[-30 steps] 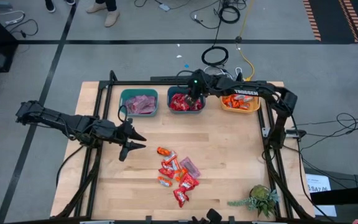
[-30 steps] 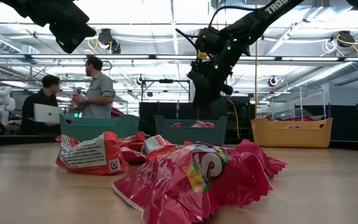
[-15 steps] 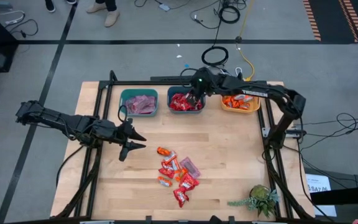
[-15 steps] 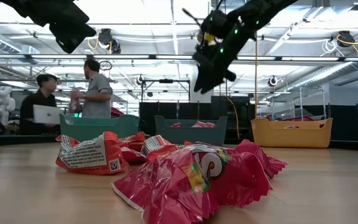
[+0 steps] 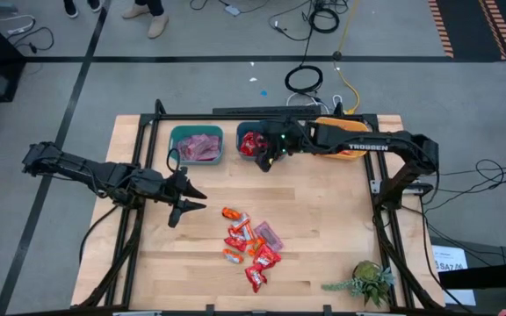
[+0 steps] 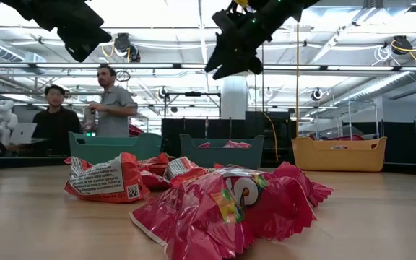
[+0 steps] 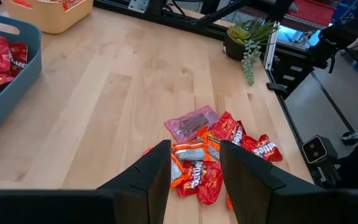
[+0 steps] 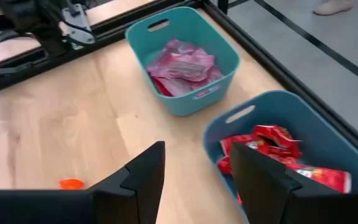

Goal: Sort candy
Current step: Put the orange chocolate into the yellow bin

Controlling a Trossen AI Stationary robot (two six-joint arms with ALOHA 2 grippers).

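A loose pile of candy (image 5: pixel 249 246) in red, orange and one mauve wrapper lies on the wooden table toward its near edge, and shows close up in the low view (image 6: pixel 222 209). Along the far edge stand three bins: a teal bin (image 5: pixel 196 156) with mauve candy, a teal bin (image 5: pixel 246 158) with red candy, and a yellow bin (image 5: pixel 351 154) partly under my right arm. My right gripper (image 5: pixel 264 163) hangs open and holds nothing, high over the red bin's near rim (image 8: pixel 241 112). My left gripper (image 5: pixel 196 198) waits open at the table's left, pointing at the pile (image 7: pixel 210 155).
A small potted plant (image 5: pixel 372 281) stands at the table's near right corner. Black frame rails (image 5: pixel 235 112) run along the far edge and both sides. Bare wood lies between the bins and the pile. Two people (image 6: pixel 110 101) stand in the room beyond the table.
My right gripper has risen from just over the red bin and swung toward the table's near edge, now above that bin's near rim. The candy pile and my left arm have stayed where they were.
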